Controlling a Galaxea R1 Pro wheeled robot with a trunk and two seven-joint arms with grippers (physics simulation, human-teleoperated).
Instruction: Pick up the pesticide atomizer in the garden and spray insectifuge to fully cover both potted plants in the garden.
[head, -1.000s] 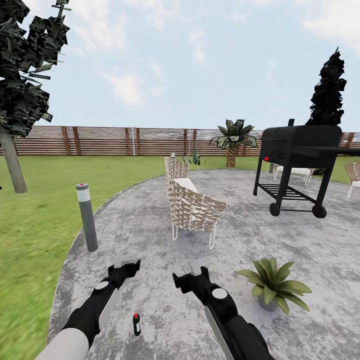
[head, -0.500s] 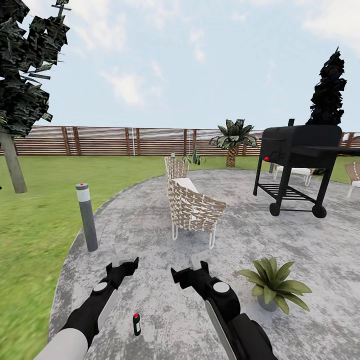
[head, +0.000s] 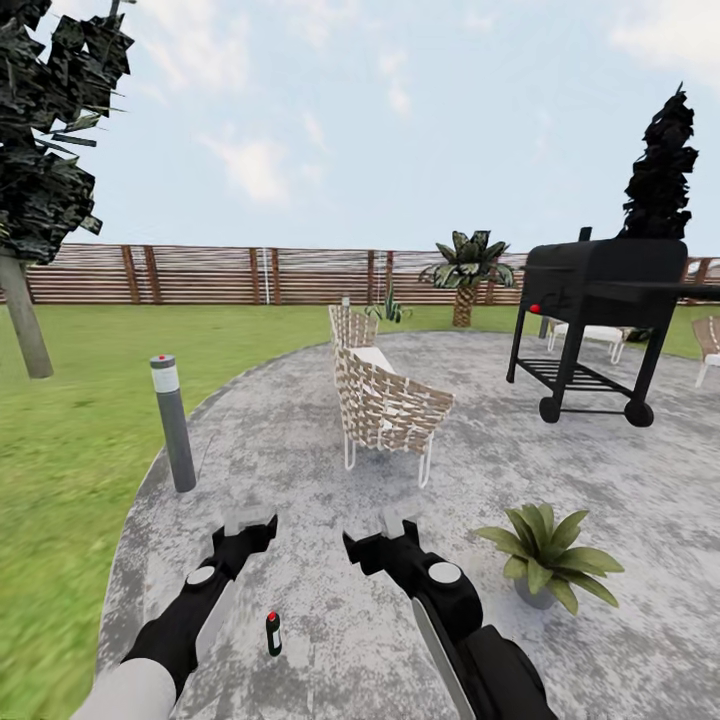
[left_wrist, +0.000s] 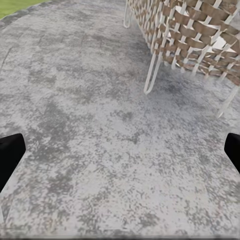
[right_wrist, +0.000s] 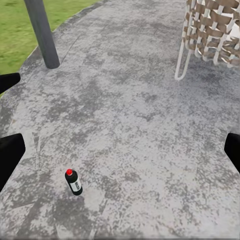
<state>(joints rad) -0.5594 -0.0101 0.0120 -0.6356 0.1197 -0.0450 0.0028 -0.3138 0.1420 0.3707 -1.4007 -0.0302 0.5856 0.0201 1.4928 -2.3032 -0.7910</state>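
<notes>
The pesticide atomizer (head: 273, 633) stands upright on the grey paving (head: 300, 450), a small dark bottle with a red cap, between and just behind my two grippers. The right wrist view catches the atomizer (right_wrist: 73, 181) too, standing apart from the fingers. My left gripper (head: 250, 522) is open and holds nothing, its dark fingertips (left_wrist: 10, 155) spread wide over bare paving. My right gripper (head: 397, 522) is open too, with empty fingers (right_wrist: 233, 150). One potted plant (head: 545, 553) sits on the paving to the right of my right arm. A small leafy plant (head: 388, 309) stands far off behind the chairs.
A grey bollard (head: 172, 424) stands at the paving's left edge beside the lawn (head: 70, 450). Two wicker chairs (head: 385, 405) are ahead, and a black grill (head: 595, 325) stands on wheels to the right. A brown slatted fence (head: 200, 275) closes the back, with a tree (head: 30, 200) at the left.
The whole picture has shifted a little, so the camera has moved. The right arm stayed about where it was. Both grippers stay open and the atomizer stays standing.
</notes>
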